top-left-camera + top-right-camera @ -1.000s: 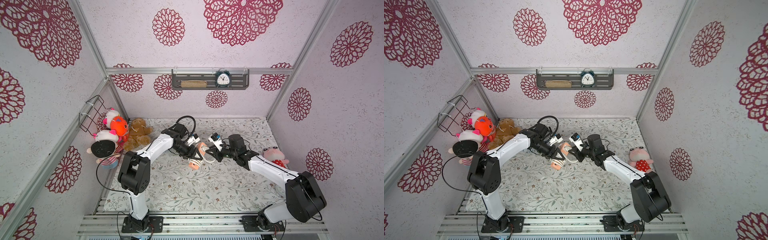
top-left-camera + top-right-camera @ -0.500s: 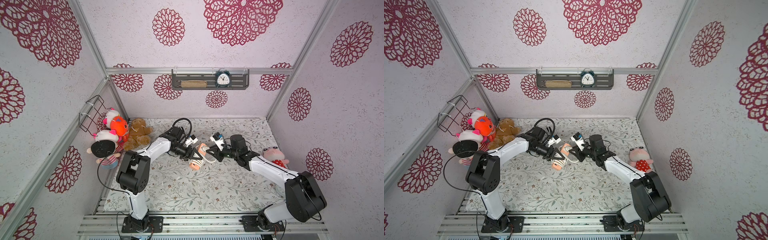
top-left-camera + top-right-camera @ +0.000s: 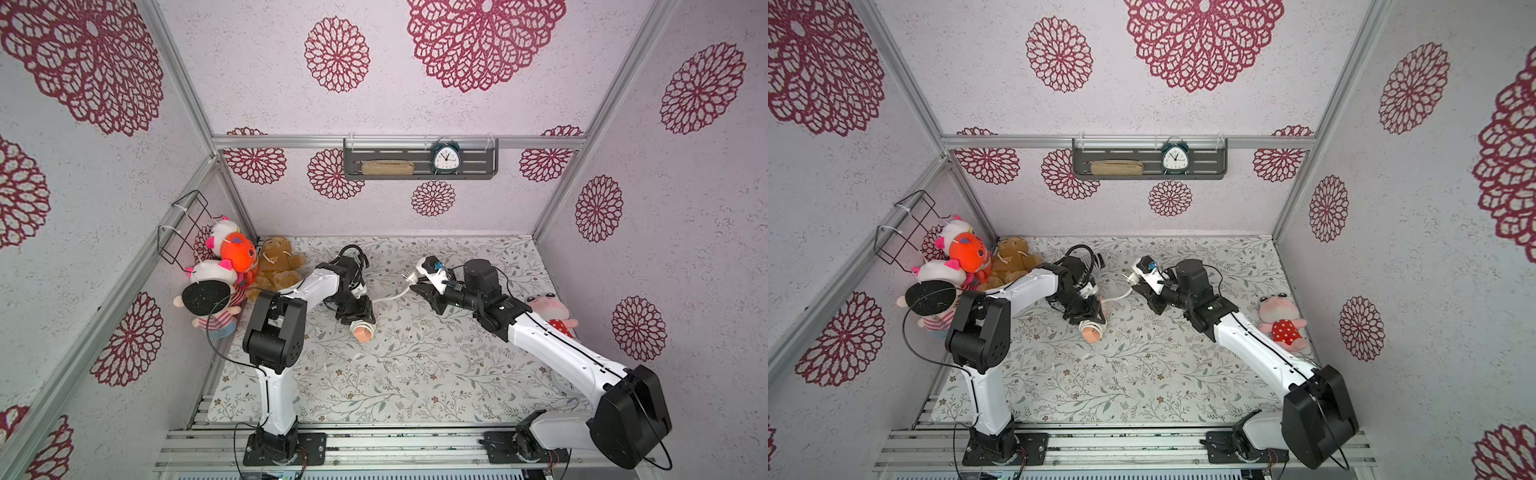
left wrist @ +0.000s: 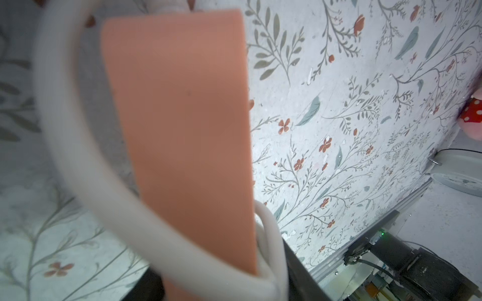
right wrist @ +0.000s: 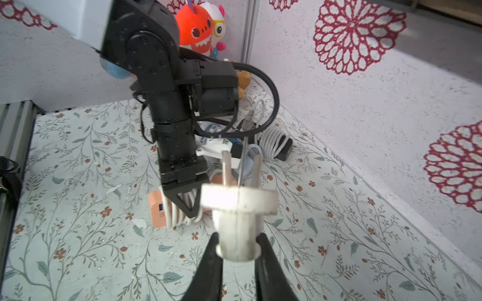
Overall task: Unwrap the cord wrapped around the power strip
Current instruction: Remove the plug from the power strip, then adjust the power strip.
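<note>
We're mid-unwind here: our left gripper (image 3: 358, 312) clamps the orange power strip (image 3: 363, 331) low over the desk (image 3: 415, 374), with the cord (image 3: 390, 296) wound round it (turns hard to count). Our right gripper (image 5: 238, 245) pinches the plug (image 5: 238, 206), loose cord strung between them. Next, we reckon, the plug has to circle the strip to peel off a turn.

Left claw (image 3: 1087, 316) on the orange power strip (image 3: 1093, 334), white cord (image 3: 1116, 297) across to the plug (image 3: 1131, 278) in the right claw (image 3: 1138, 285).

Bright, even light, soft shadows — cord (image 4: 65, 135) and power strip (image 4: 182, 130) blurry in left wrist view
</note>
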Tool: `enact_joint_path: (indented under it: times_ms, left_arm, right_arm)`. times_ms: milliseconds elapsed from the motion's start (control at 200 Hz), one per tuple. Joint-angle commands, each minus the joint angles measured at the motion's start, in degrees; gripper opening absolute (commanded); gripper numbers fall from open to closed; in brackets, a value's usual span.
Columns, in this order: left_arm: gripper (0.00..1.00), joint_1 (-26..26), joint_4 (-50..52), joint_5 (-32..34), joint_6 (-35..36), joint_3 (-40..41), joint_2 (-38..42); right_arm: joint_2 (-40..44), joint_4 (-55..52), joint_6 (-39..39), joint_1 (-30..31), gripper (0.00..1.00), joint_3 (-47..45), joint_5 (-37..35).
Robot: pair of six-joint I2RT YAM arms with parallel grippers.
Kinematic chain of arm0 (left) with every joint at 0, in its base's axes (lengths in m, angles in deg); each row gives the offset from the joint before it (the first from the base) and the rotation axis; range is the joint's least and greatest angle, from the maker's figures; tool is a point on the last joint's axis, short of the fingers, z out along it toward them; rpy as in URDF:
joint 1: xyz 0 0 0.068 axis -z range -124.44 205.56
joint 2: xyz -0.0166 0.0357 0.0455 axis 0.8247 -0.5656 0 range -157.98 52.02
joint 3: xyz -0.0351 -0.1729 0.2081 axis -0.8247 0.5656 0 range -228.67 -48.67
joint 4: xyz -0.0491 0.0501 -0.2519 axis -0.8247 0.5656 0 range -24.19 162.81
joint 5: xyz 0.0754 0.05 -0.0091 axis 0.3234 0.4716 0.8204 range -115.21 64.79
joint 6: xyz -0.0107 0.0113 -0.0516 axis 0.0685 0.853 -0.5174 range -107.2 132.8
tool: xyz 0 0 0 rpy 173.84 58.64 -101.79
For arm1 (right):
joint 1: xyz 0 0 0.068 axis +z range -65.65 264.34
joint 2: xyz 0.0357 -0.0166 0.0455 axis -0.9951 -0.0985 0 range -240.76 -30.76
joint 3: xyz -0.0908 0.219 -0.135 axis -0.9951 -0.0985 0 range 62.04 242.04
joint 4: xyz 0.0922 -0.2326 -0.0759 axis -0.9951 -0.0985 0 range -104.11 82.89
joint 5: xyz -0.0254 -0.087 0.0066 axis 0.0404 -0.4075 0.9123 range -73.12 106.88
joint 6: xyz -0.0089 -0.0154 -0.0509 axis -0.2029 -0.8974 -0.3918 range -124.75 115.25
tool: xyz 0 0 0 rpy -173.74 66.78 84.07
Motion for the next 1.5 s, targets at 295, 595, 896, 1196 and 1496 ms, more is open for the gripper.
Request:
enact_joint_path:
  times_ms: [295, 595, 896, 1196, 1496]
  left_arm:
    - [0.00, 0.1, -30.8, -8.5, -9.1, 10.0, 20.6]
    - [0.00, 3.9, -45.0, -6.1, -9.9, 16.5, 24.2]
    - [0.00, 8.5, -56.3, 8.3, -19.8, 19.3, 22.8]
    - [0.00, 11.4, -66.3, 16.8, -24.5, 20.9, 21.7]
    - [0.00, 13.4, -81.0, 15.3, -30.3, 22.3, 18.6]
  right_arm:
    - [-3.8, 3.2, 19.2, -3.7, 0.00, 1.2, -3.2]
    - [-9.5, -9.5, 29.1, -5.9, 0.62, 9.8, 0.0]
    - [-3.3, -14.1, 34.1, -7.0, 0.86, 5.5, 0.5]
    - [0.8, -8.3, 42.6, -11.7, 0.99, 1.2, 14.6]
    - [-2.9, 8.2, 51.7, -9.0, 0.95, -3.6, 17.6]
